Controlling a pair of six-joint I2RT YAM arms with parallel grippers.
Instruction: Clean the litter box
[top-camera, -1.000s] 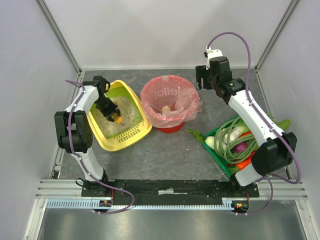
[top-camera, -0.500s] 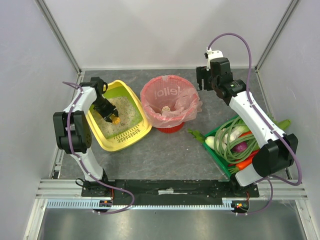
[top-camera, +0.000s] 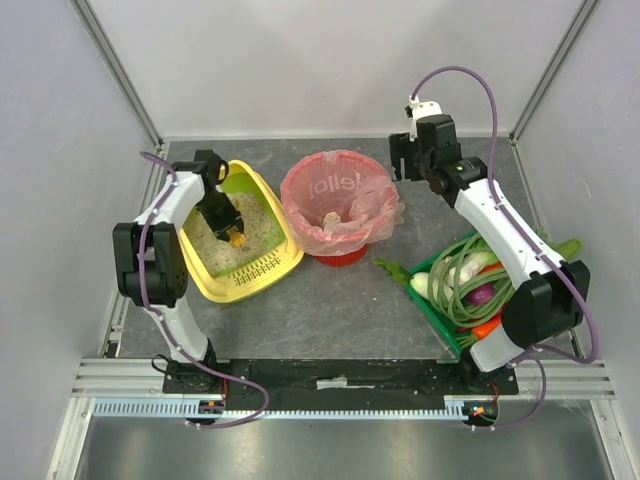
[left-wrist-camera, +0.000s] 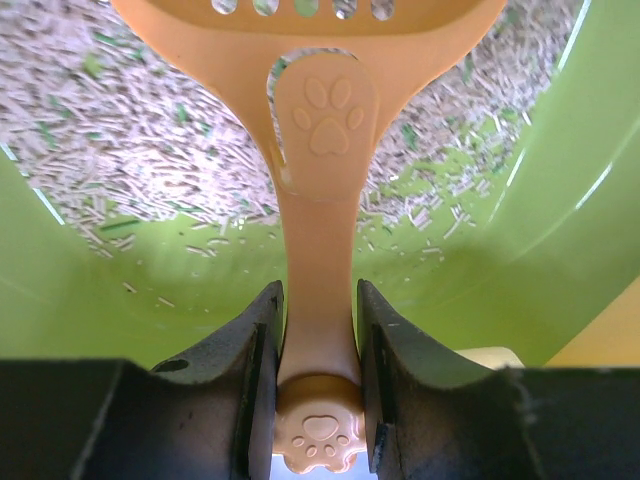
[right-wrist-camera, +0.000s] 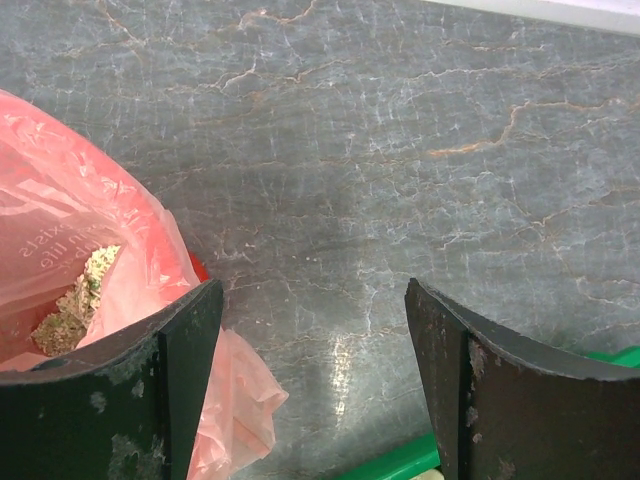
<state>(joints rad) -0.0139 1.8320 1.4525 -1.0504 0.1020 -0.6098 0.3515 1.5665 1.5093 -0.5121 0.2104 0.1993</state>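
Note:
The yellow litter box (top-camera: 250, 285) with green inner walls (left-wrist-camera: 560, 250) sits at the left of the table and holds pale grainy litter (left-wrist-camera: 120, 150). My left gripper (top-camera: 222, 218) is inside it, shut on the handle of an orange slotted scoop (left-wrist-camera: 320, 250). The scoop's head points into the litter, and its paw-shaped end sticks out behind the fingers (left-wrist-camera: 240, 400). The scoop also shows in the top view (top-camera: 236, 237). My right gripper (top-camera: 405, 158) is open and empty above the bare table, just right of the red bin; it also shows in the right wrist view (right-wrist-camera: 315, 390).
A round red bin with a pink bag (top-camera: 340, 205) stands mid-table with some clumped litter inside (right-wrist-camera: 70, 300). A green tray of vegetables (top-camera: 480, 285) lies at the right, its edge in the right wrist view (right-wrist-camera: 400, 460). Grey walls enclose the table.
My left gripper has shifted slightly right within the litter box, still holding the scoop. My right gripper has barely moved.

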